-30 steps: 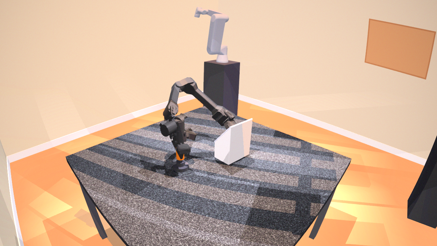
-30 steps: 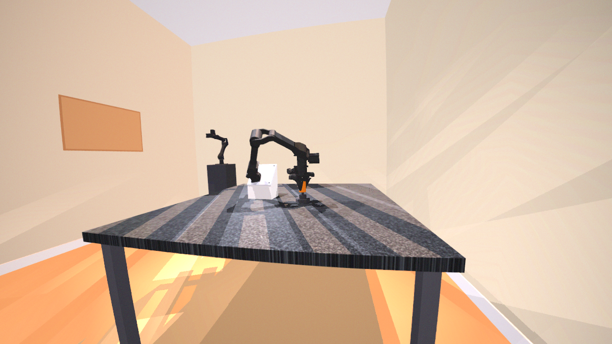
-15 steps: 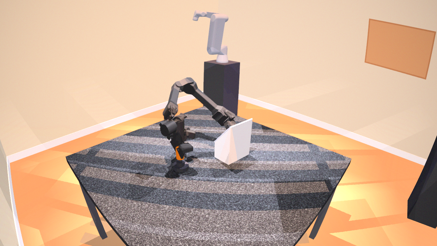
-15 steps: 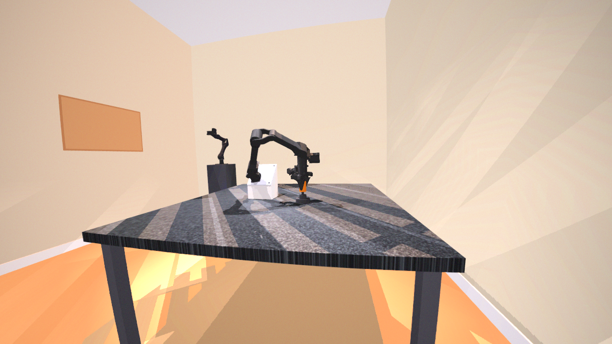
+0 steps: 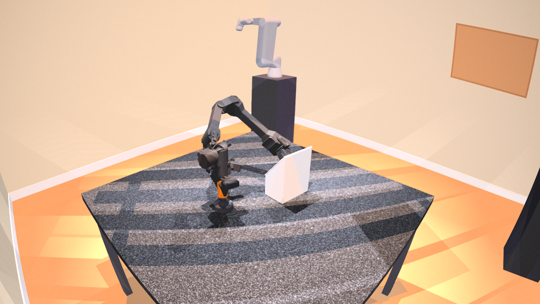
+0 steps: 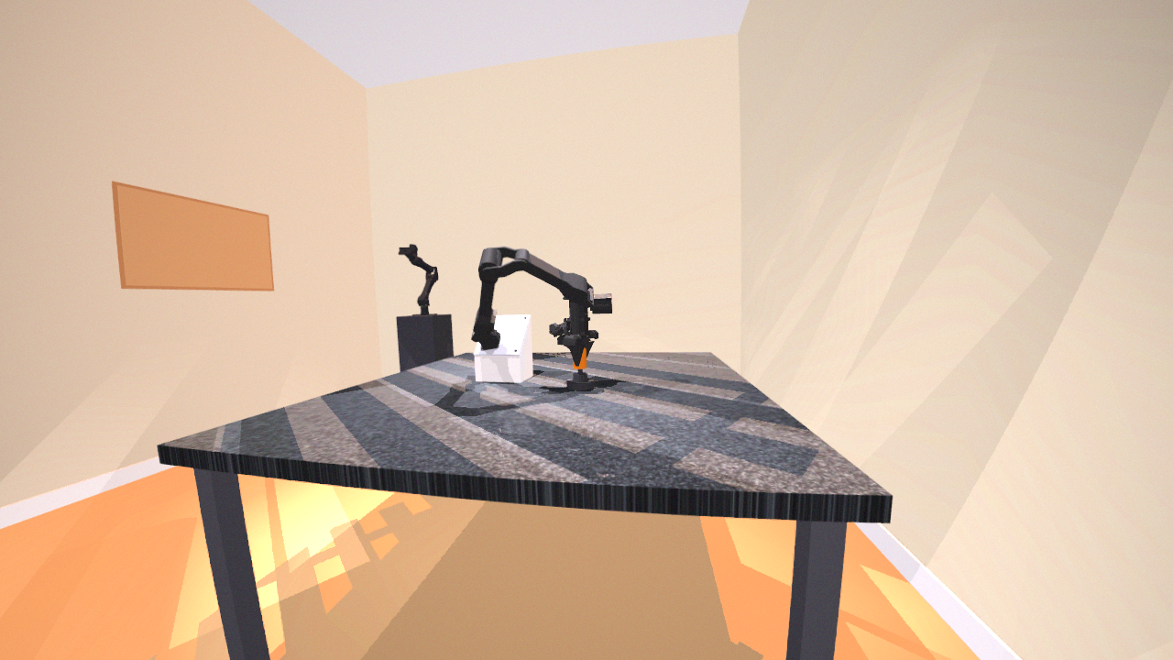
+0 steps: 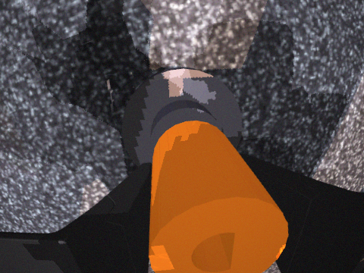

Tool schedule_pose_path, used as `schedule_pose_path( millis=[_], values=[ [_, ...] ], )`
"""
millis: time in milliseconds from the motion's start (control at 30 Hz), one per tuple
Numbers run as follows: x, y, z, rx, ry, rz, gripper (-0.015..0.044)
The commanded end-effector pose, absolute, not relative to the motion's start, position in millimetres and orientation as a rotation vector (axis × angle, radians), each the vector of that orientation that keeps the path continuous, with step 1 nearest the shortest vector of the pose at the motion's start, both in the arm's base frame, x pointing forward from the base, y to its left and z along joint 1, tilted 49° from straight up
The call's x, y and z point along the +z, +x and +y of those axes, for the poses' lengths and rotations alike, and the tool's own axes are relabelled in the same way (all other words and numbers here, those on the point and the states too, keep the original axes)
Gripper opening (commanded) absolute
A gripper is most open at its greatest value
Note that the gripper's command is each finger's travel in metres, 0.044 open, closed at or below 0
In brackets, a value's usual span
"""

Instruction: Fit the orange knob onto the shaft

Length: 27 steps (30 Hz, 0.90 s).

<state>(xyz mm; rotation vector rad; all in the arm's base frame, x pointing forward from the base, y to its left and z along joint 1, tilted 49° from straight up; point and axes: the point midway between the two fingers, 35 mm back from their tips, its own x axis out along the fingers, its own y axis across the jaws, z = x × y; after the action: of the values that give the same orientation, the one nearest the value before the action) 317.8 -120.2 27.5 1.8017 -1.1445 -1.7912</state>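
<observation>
The orange knob (image 5: 222,191) (image 6: 581,361) (image 7: 205,171) is upright between the fingers of my gripper (image 5: 224,187) (image 6: 579,357) (image 7: 195,167), which is shut on it. The knob is directly over the round dark pedestal (image 5: 227,209) (image 6: 579,385) (image 7: 231,110). A short dark neck shows between the knob's lower end and the pedestal's wide base, so the knob is not against the base. The wrist view shows a D-shaped recess in the knob's top, its straight edge toward the right. The shaft's flat side is hidden, and whether the shaft's tip is inside the knob cannot be told.
A white slant-topped box (image 5: 284,181) (image 6: 501,368) stands beside the pedestal, near my arm's base. Another arm (image 5: 267,41) (image 6: 427,282) stands on a dark plinth (image 5: 264,98) (image 6: 423,340) beyond the striped table (image 5: 264,245) (image 6: 524,459).
</observation>
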Motion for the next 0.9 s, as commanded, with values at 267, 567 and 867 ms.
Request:
schedule_pose_path(
  millis=[267, 567, 867],
  values=[
    [28.3, 318.7, -118.7, -1.789, 1.801, -1.142, 0.0],
    [30.1, 320.3, -116.8, -1.818, 1.73, -1.007, 0.0],
    [28.1, 319.1, -118.4, -1.833, 1.679, -0.916, 0.0]
  ],
)
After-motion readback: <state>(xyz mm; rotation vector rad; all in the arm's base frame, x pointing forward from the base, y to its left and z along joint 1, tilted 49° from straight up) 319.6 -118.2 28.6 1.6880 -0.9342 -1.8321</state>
